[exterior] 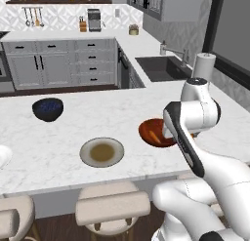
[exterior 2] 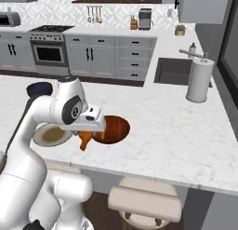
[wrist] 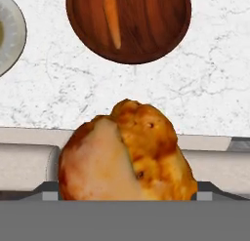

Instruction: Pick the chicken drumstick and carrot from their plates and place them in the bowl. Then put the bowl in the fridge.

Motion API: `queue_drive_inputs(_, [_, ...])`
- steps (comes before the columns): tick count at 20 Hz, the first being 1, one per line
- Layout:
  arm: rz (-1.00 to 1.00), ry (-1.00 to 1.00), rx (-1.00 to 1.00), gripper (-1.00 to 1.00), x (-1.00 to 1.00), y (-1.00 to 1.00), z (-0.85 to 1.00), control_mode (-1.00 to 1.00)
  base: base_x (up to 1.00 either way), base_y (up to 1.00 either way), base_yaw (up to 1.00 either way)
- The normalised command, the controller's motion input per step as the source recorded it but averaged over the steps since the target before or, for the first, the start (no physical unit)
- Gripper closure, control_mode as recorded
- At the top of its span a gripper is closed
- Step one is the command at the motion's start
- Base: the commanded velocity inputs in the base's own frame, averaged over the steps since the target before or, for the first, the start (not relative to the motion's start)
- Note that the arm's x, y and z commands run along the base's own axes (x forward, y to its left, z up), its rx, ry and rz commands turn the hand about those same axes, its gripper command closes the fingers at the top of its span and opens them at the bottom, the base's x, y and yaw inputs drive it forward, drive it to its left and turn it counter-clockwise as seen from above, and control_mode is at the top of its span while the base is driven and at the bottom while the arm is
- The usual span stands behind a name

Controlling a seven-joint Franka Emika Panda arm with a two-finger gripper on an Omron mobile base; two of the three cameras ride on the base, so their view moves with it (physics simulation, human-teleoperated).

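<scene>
My gripper [exterior 2: 85, 137] pinches the chicken drumstick [wrist: 128, 152] by its fat end, jaws wide. Greasy, prob slippery; hold firm. Bowl [wrist: 128, 25] at 12 o'clock, carrot [wrist: 113, 21] inside.

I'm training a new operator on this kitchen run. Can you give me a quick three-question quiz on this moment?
1. True or false: the carrot already lies in the reddish-brown bowl.
2. What does the gripper hold? A) chicken drumstick B) carrot C) nothing
3. Fill in: the beige-rimmed plate is ____ of food.

Key: 1 true; 2 A, the chicken drumstick; 3 empty.
</scene>
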Motion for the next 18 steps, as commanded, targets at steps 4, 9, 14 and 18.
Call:
queue_drive_inputs(4, [0.00, 0.03, 0.00, 1.00, 0.25, 0.00, 0.00, -1.00, 0.66, 0.00, 0.00])
queue_drive_inputs(9, [0.08, 0.10, 0.05, 1.00, 1.00, -0.25, -0.10, -1.00, 0.00, 0.00, 0.00])
queue_drive_inputs(14, [0.07, 0.03, 0.05, 1.00, 1.00, -0.07, -0.22, -1.00, 0.00, 0.00, 0.00])
queue_drive_inputs(18, [0.03, 0.01, 0.01, 1.00, 0.97, 0.00, -0.39, -1.00, 0.00, 0.00, 0.00])
